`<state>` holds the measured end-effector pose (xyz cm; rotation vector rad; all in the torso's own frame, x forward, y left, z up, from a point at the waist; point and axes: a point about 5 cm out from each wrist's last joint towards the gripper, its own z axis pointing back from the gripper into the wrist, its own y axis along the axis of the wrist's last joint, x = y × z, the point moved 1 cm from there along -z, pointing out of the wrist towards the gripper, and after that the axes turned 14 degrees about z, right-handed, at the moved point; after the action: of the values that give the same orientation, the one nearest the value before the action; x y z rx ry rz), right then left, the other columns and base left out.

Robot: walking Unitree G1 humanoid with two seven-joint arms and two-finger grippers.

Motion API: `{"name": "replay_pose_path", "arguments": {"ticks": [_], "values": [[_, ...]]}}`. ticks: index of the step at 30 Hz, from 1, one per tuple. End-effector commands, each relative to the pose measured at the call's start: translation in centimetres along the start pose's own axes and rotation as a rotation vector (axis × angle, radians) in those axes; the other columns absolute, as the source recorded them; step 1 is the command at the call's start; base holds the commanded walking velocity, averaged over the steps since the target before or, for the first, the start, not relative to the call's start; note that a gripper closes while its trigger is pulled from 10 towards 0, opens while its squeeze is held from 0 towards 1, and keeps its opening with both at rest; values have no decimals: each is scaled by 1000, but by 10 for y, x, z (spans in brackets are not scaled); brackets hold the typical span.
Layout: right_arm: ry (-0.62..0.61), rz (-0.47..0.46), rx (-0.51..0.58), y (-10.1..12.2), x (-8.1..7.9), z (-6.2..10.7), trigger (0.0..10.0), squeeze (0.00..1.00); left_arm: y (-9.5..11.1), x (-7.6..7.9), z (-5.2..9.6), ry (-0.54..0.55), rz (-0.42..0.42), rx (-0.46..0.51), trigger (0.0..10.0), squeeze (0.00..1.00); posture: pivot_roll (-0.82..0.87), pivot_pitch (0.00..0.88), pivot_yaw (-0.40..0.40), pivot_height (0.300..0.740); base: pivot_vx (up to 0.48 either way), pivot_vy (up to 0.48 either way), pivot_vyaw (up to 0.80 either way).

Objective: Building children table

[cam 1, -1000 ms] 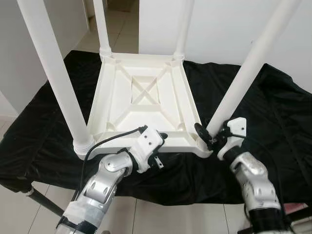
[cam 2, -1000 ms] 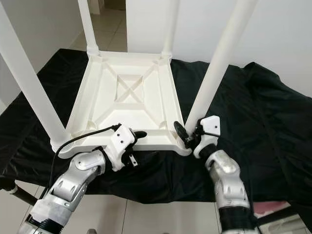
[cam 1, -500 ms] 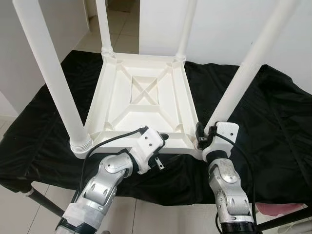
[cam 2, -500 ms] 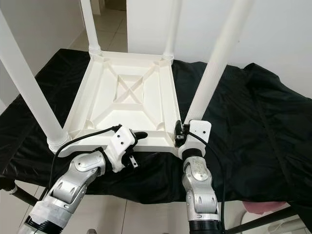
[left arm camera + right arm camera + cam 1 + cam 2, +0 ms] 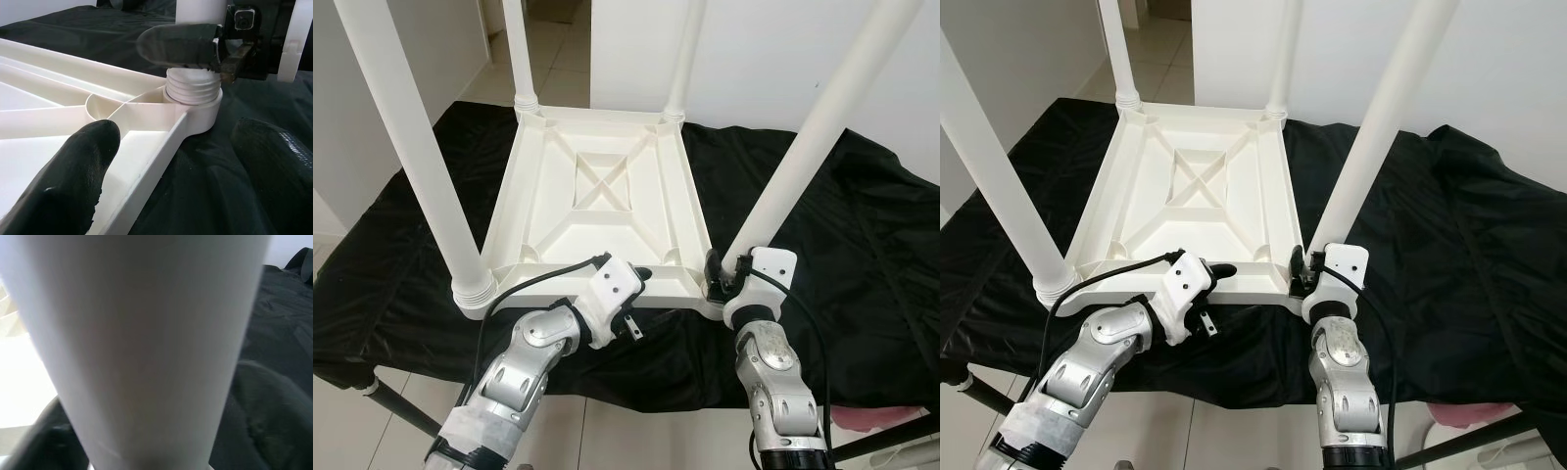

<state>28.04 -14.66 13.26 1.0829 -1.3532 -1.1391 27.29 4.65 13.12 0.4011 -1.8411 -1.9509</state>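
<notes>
A white children's table [image 5: 597,186] lies upside down on a black cloth, its legs pointing up. My right gripper [image 5: 718,275] sits at the base of the near right leg [image 5: 808,147], open around it just above the threaded collar [image 5: 191,90]. That leg [image 5: 146,342] is close up between its fingers. My left gripper [image 5: 181,161] is open at the tabletop's front edge. One of its fingers [image 5: 83,171] is over the inside of the top and the other is outside over the cloth. The near left leg [image 5: 411,147] and both far legs stand in their sockets.
The black cloth [image 5: 862,225] covers a low stand whose front edge runs just under my arms. A metal stand leg [image 5: 401,406] shows at lower left over the tiled floor [image 5: 607,431]. White walls stand behind and to the left.
My right forearm has swung in under the near right leg and the wrist has turned around its base. The left arm has stayed put.
</notes>
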Motion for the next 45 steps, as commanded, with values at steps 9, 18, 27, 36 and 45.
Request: {"name": "replay_pose_path", "arguments": {"ticks": [9,18,27,36,45], "values": [[137,-42,101,3,20,-4,10000,1000,1,1,0,-2,-6,-8,10000,0,-17,0,-60,740,0,0,0],[395,6,171,-1,24,-8,10000,0,4,5,0,-58,3,-2,10000,0,-24,0,-45,740,0,0,0],[625,77,213,-1,25,-24,5647,0,10,9,-3,-106,15,21,10000,0,-19,0,-38,740,0,0,0],[697,108,198,-7,30,-28,0,0,10,10,-2,-111,7,17,10000,0,-8,0,-48,740,0,0,0],[703,87,191,-12,35,-27,9294,0,10,11,-2,-125,13,16,10000,0,-7,0,-47,740,0,0,0]]}}
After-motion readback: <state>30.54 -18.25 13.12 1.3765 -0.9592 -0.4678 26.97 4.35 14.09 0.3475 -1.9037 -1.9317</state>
